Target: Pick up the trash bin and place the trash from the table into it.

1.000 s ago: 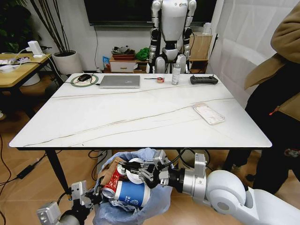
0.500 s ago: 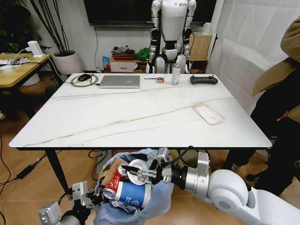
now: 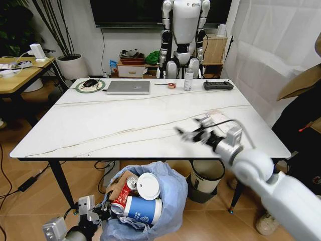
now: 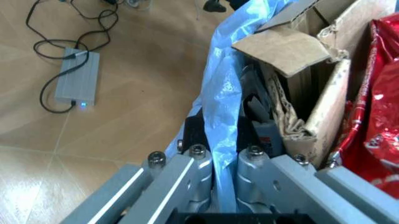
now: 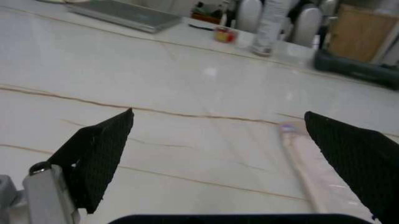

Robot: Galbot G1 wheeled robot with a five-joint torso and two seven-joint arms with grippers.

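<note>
One trash bin holds several visible pieces, including one lid, one cup, one can, one cardboard piece. One plastic package lies beside the right pincer.

Marble table with laptop, plastic package

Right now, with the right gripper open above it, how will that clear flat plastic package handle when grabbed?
The plastic package lies flat on the table, so the fingers of the open right gripper may struggle to get under it. It looks thin and light, probably bending when lifted. On the glossy marble-look top it could slide if pushed.
</note>
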